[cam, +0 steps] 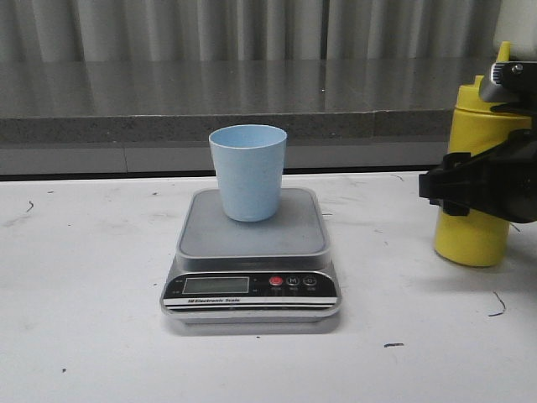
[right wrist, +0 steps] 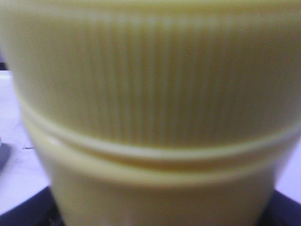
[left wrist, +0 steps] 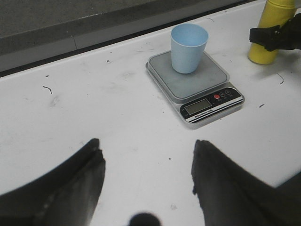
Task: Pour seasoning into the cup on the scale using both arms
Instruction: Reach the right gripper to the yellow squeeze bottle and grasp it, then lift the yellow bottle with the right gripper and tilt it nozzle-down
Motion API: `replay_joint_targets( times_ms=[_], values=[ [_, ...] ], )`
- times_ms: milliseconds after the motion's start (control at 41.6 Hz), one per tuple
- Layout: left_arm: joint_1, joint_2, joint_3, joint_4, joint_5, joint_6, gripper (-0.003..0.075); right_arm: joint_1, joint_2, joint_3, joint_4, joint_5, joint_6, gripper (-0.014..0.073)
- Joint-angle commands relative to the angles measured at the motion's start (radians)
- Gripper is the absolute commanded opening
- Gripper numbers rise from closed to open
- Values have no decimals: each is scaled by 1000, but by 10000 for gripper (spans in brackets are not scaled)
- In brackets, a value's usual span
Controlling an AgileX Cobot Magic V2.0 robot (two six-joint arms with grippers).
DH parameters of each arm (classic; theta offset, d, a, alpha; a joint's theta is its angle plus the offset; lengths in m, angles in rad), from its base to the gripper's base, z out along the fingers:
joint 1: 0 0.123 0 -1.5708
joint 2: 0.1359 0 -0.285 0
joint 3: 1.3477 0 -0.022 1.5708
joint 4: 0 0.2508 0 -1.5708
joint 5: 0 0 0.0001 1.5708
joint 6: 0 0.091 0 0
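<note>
The pale blue cup (cam: 247,172) stands upright and empty on the grey platform of the scale (cam: 252,239) at the table's middle. The yellow seasoning bottle (cam: 474,235) stands on the table at the right, nozzle up. My right gripper (cam: 446,189) reaches in from the right and clasps the bottle's middle. The bottle's ribbed cap and shoulder (right wrist: 150,94) fill the right wrist view. My left gripper (left wrist: 146,150) is open and empty, well above bare table, well short of the scale (left wrist: 197,82), cup (left wrist: 188,42) and bottle (left wrist: 263,52). It is outside the front view.
A dark grey ledge (cam: 168,126) runs along the back of the white table (cam: 84,277). Small dark marks dot the tabletop.
</note>
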Motion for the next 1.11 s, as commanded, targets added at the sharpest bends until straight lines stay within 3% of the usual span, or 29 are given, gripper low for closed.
replay_joint_targets(
  times_ms=[0,337,505,698,938,1082],
  values=[
    [-7,14,-22,2,-74,-8,407,-1,-35,-15,-4,-61,-2,342],
    [-7,14,-22,2,-74,-8,407,-1,-134,-15,-14,-10,-7,342],
    [-7,14,-22,2,-74,-8,407,-1,-267,-34,-18,108,-130,342],
    [-7,14,-22,2,-74,-8,407,-1,-410,-167,-18,496,-345,342],
    [-7,14,-22,2,-74,-8,407,-1,-460,-445,-42,1008,-602,342],
    [-7,14,-22,2,-74,-8,407,0,-449,-613,-99,1287,-657,342]
  ],
)
